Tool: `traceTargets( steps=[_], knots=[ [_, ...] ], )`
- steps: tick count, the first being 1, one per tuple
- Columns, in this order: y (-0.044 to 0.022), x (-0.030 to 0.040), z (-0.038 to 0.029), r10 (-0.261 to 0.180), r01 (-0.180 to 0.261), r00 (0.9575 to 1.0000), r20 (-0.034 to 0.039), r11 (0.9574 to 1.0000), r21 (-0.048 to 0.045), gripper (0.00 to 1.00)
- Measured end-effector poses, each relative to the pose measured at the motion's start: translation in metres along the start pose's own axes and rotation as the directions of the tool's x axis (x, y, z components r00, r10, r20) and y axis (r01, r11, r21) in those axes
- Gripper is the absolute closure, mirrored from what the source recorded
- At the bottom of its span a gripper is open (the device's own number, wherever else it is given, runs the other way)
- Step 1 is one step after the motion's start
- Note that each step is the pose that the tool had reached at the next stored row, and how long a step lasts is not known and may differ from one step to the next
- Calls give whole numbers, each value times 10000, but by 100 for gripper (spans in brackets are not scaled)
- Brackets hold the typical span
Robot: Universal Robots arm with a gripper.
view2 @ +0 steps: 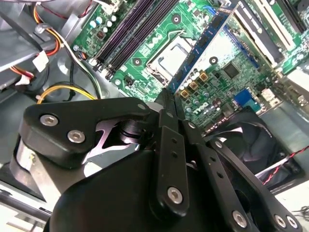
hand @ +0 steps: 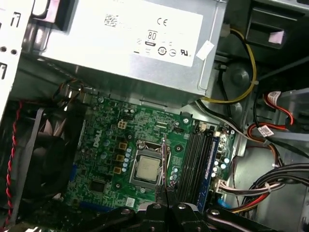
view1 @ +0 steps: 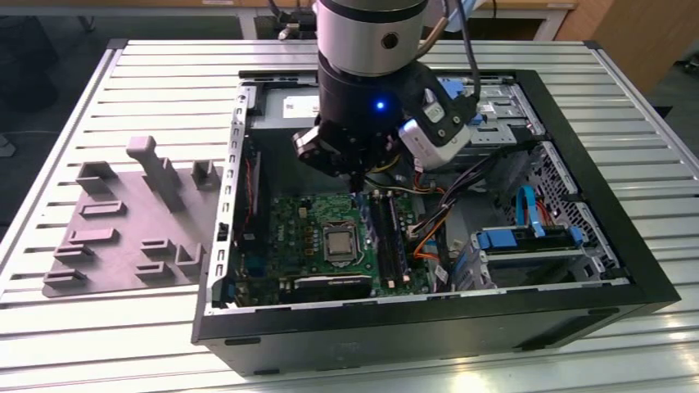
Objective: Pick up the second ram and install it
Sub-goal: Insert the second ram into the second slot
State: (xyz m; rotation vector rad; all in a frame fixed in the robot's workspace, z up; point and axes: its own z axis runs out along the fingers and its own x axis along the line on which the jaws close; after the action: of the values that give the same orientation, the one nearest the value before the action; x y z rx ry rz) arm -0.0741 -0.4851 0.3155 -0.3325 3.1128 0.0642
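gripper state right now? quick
The gripper is closed, holding the second ram.

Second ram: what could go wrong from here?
The tool, shut on the second ram, hangs over the CPU socket in the first wrist view, not over the black slots beside it; lowering here could strike the socket. Loose cables next to the slots in the exterior view could snag the arm.

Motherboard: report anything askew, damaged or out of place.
Nothing stands out. The motherboard looks intact, one memory stick sits straight in place, and the hand holds the second stick above the board.
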Motion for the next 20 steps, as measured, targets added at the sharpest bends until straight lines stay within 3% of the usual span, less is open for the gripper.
traceTargets(
  steps=[5, 10, 15, 20],
  knots=[
    [0, 0, 0, 496, -496, 9988, 19, 9988, 7, 88],
    [0, 0, 1, 1031, -1031, 9947, 41, 9947, 15, 88],
    [0, 0, 3, 1559, -1560, 9877, 63, 9878, 19, 88],
    [0, 0, 4, 2091, -2091, 9779, 86, 9779, 22, 88]
  ],
)
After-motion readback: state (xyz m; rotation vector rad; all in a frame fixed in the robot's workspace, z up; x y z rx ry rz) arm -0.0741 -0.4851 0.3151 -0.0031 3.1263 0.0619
